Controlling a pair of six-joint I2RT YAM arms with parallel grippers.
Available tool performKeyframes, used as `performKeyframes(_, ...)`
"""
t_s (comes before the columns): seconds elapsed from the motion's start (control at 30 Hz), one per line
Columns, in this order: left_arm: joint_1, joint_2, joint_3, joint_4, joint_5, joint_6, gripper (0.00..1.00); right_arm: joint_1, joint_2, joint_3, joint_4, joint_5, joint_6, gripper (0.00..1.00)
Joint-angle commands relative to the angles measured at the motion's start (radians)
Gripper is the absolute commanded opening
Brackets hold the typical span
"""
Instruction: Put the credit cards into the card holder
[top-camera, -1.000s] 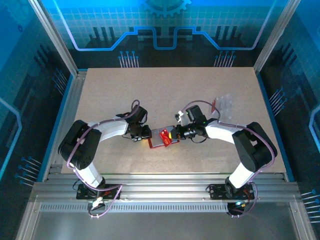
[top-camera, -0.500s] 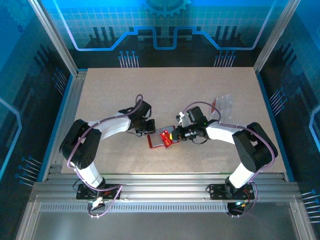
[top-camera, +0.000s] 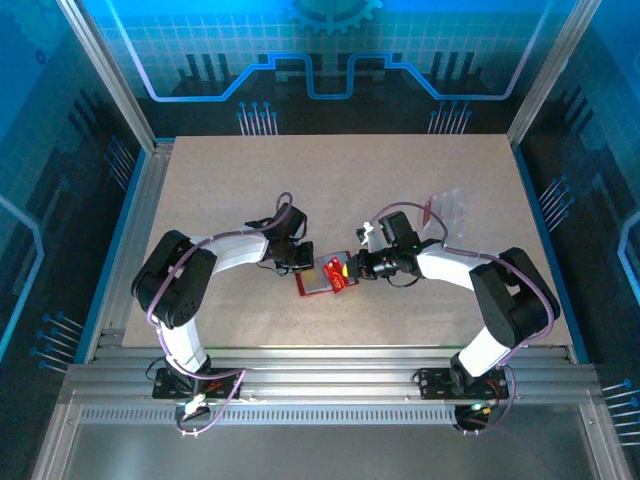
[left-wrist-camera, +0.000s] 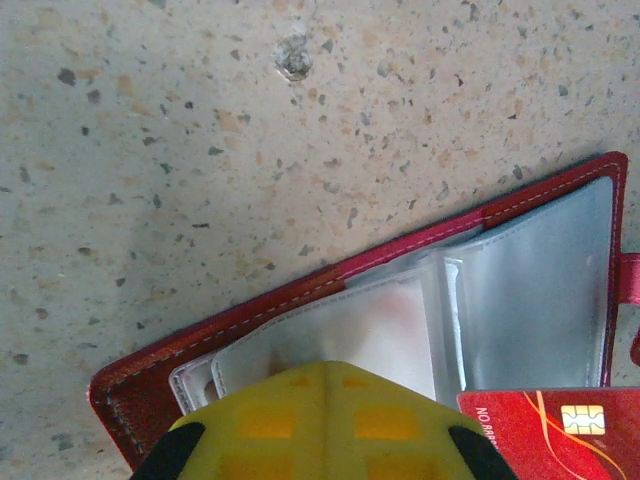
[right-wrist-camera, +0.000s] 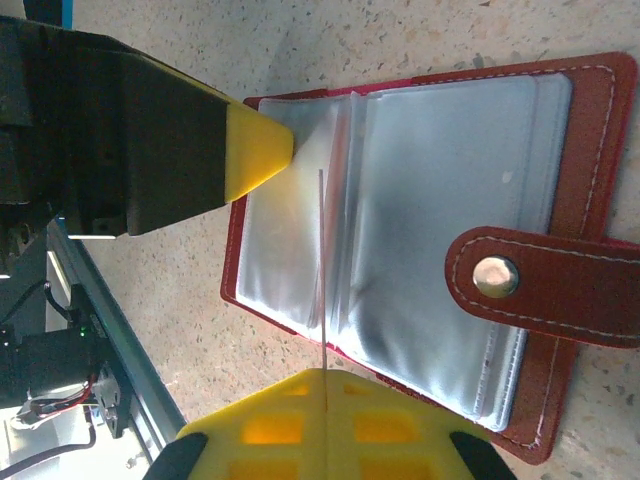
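The card holder (top-camera: 312, 286) lies open on the table between the arms, its clear pockets facing up (left-wrist-camera: 530, 290). Its clasp tab (right-wrist-camera: 545, 285) folds across the right page. My left gripper (left-wrist-camera: 325, 372) is shut, and its yellow tip (right-wrist-camera: 268, 150) presses on the left pocket page. My right gripper (right-wrist-camera: 325, 378) is shut on a red credit card (left-wrist-camera: 550, 435). That card stands on edge over the holder's middle and shows as a thin line (right-wrist-camera: 322, 260). In the top view the card (top-camera: 337, 273) sits just left of the right gripper (top-camera: 352, 270).
A clear plastic bag (top-camera: 446, 210) with a red bit in it lies at the right rear of the speckled table (top-camera: 230, 190). Aluminium rails (top-camera: 130, 230) and blue panels frame the table. Both arms reach inward, close together.
The left gripper has shut, moved right and slightly back, and now rests on the holder's left page. The right gripper still holds the card at the holder.
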Motion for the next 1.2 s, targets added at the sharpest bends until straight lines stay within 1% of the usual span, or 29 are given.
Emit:
performKeyframes(0.0,0.002,0.001,-0.052,-0.056,-0.034,0.006,0.05,-0.013,0.001,0.013,0.0,-0.032,0.004,0.0)
performKeyframes(0.27,0.009,-0.053,-0.076,-0.065,-0.045,0.009,0.06,-0.012,0.035,0.024,0.008,-0.038,0.008,0.0)
performKeyframes(0.8,0.008,-0.034,-0.087,-0.05,-0.033,0.004,0.06,0.001,0.072,0.049,0.002,-0.05,-0.003,0.0)
performKeyframes(1.17,0.008,-0.031,-0.088,-0.048,-0.032,0.003,0.06,0.001,0.036,0.041,0.027,-0.051,0.004,0.0)
